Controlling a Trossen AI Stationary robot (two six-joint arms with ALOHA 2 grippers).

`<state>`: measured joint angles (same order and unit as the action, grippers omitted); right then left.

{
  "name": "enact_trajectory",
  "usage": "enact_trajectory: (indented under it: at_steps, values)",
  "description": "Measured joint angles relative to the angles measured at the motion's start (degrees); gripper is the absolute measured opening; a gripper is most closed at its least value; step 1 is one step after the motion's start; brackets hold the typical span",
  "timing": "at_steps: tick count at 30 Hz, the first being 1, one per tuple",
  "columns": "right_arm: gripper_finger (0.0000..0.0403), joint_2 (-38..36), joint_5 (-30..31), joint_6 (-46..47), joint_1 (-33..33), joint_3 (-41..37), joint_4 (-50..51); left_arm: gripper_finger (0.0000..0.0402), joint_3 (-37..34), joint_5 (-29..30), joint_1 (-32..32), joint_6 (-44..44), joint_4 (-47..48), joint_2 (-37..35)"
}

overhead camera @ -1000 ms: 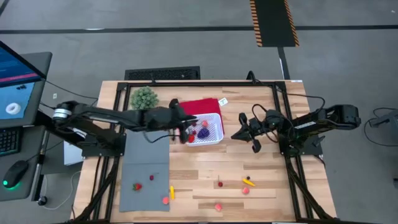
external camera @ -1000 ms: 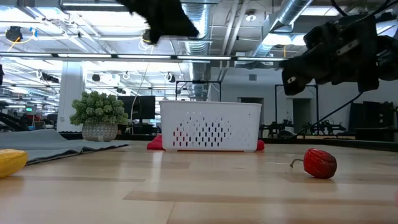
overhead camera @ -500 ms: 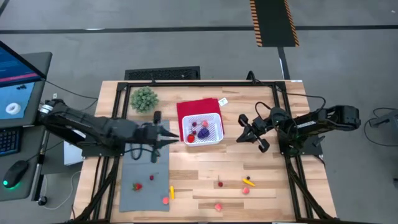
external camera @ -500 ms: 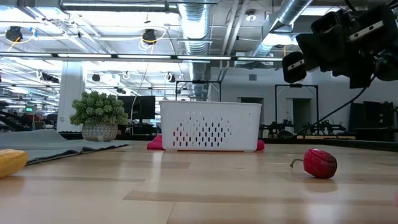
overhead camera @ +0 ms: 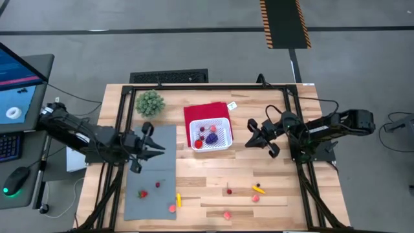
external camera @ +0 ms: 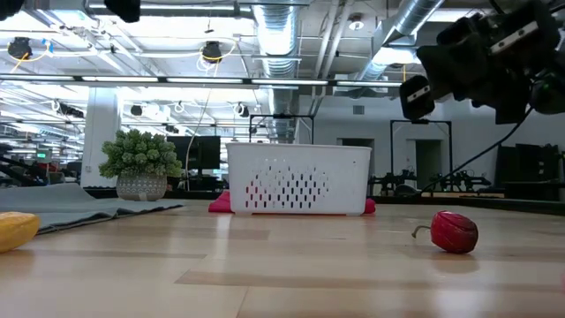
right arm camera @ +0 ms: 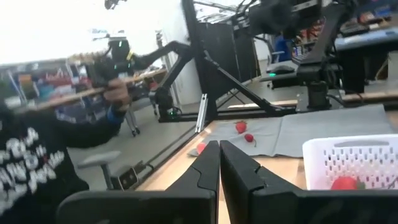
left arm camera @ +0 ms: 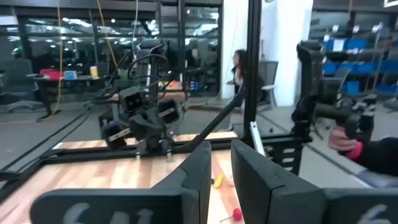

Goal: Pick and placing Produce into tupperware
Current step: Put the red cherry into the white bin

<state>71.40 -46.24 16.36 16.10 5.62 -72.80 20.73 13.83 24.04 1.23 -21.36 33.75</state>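
The tupperware, a white latticed basket, stands on a red cloth and holds a few red pieces and a purple piece of produce. More produce lies on the grey mat and on the bare wood. My left gripper hovers over the mat's far part, left of the basket. Its fingers stand a narrow slit apart with nothing between them. My right gripper hangs shut and empty just right of the basket, its fingers touching.
A green bushy plant stands at the far left. A yellow piece lies at the mat's near right edge and a red piece on the wood. A person's hand holds a controller beyond the table.
My left gripper has drawn back from above the tupperware toward the table's left edge, over the grey mat, and has tipped up toward level. My right gripper has stayed beside the basket and rolled a little at the wrist.
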Motion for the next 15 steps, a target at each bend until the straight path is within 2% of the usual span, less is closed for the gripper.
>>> enact_trajectory:
  at_steps: [6,10,12,15]
  values:
    - [0.0036,0.45,2.85,1.6,-4.82,1.6,0.32,0.0055,-4.05,0.53,1.38,0.16,-1.26,-1.01]
    - [0.0036,1.01,8.04,-5.74,-9.45,2.71,0.3,0.0055,-9.74,1.89,2.23,4.04,-12.16,-0.86]
    - [0.0035,1.01,11.12,-6.15,-11.18,2.96,0.68,0.0055,-13.0,2.7,2.7,6.0,-18.82,-1.62]
    - [0.0034,1.01,11.73,-7.38,-12.85,3.0,1.08,0.0055,-16.3,6.85,3.13,7.23,-22.46,-5.35]
